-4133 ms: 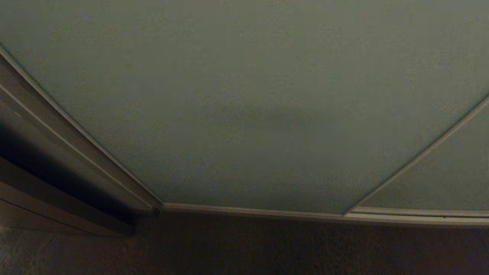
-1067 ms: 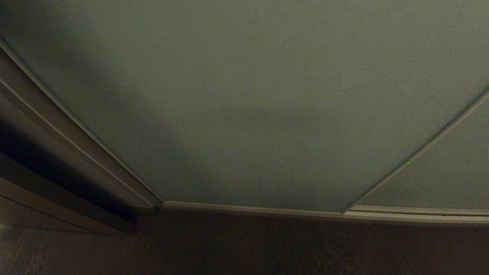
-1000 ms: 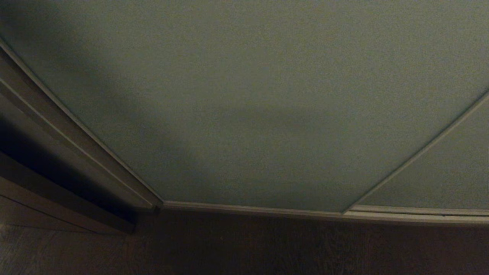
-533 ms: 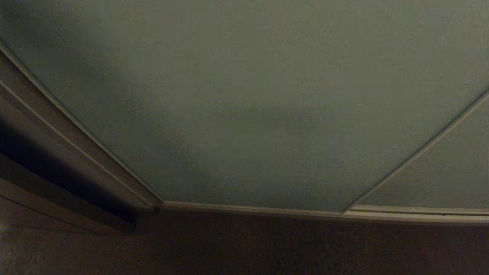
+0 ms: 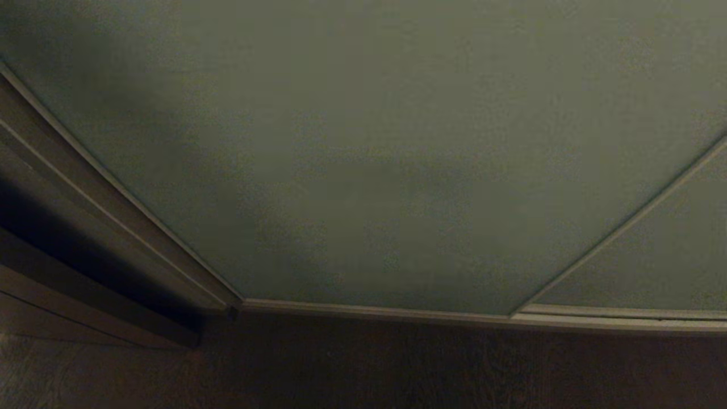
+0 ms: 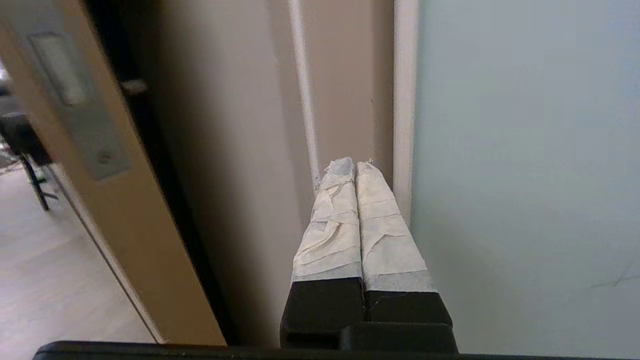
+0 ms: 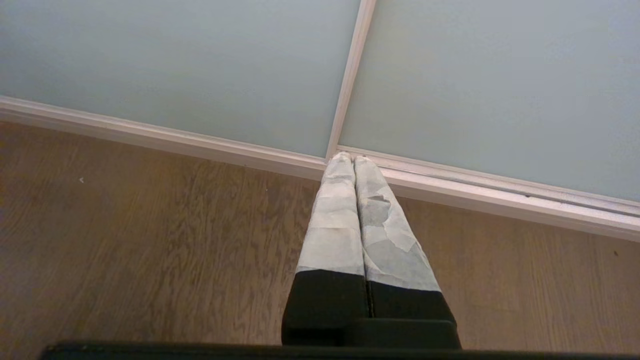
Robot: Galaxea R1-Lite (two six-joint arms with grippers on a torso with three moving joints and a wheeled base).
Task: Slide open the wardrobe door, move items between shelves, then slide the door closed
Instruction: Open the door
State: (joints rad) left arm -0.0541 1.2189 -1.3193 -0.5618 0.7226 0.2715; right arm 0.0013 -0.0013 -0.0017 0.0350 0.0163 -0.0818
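Wooden floor [image 5: 397,369] fills the lower frame of the head view, meeting the floor rail [image 5: 375,311]. Above it the sliding wardrobe door [image 5: 363,147], closed, spans the frame. Left gripper [image 6: 355,165], fingers pressed together and empty, points at its silvery frame [image 6: 404,100]; right gripper [image 7: 353,159], likewise closed, hangs over the floor.

Brown wood-grain floor [image 7: 150,240]; beige wall [image 6: 240,150]; tan door [image 6: 100,150] beside it.

Sliding wardrobe door [image 5: 397,142] pale grey-green, silvery frame; floor [image 7: 150,225] brown woodgrain.
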